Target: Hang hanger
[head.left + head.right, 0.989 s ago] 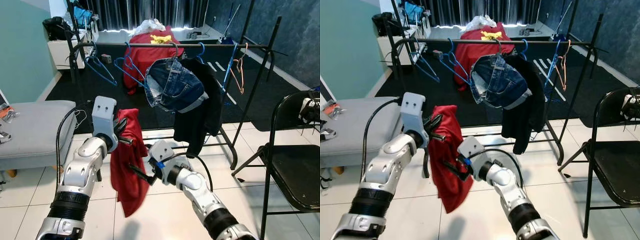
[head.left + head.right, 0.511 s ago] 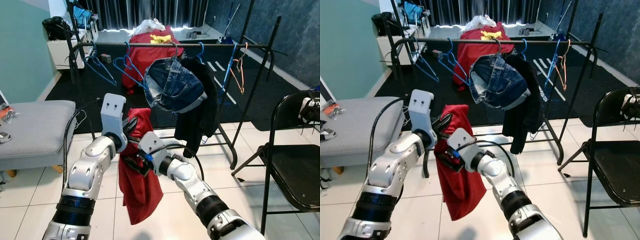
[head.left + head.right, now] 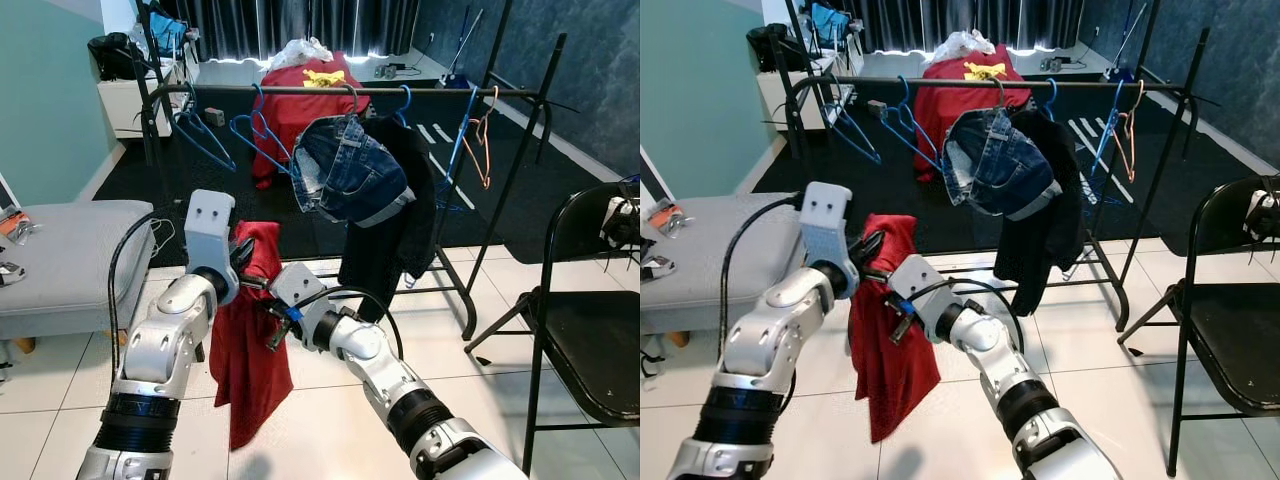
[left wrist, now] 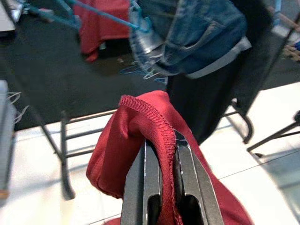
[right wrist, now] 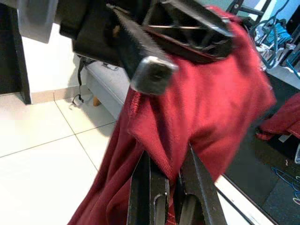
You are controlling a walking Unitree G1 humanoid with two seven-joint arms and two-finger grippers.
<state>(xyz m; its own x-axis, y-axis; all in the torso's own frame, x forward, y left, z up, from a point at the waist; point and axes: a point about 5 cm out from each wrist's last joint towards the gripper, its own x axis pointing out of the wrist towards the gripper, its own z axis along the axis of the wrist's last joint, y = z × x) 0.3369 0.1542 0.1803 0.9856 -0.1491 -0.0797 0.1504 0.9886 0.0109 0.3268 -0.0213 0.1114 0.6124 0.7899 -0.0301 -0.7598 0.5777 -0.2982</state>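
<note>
A red garment [image 3: 250,365] hangs limp in front of me, over the white tiles. My left gripper [image 3: 250,268] is shut on its top hem, and the fabric fold [image 4: 140,126] is pinched between the black fingers [image 4: 147,168]. Just below it, my right gripper [image 3: 273,333] is shut on the same red cloth [image 5: 211,108]. Behind stands the black clothes rack [image 3: 430,92], with blue hangers [image 3: 205,140], an orange hanger [image 3: 482,140], jeans [image 3: 345,170] and a black garment [image 3: 400,220] on its rail.
A grey cushioned seat [image 3: 70,250] is at my left. A black folding chair [image 3: 590,340] stands at my right. The rack's lower legs [image 3: 465,300] cross the tiles ahead. More red cloth [image 3: 300,100] is piled on the dark carpet behind the rack.
My right gripper has stayed just under the left gripper and shut on the cloth. The garment now hangs straighter.
</note>
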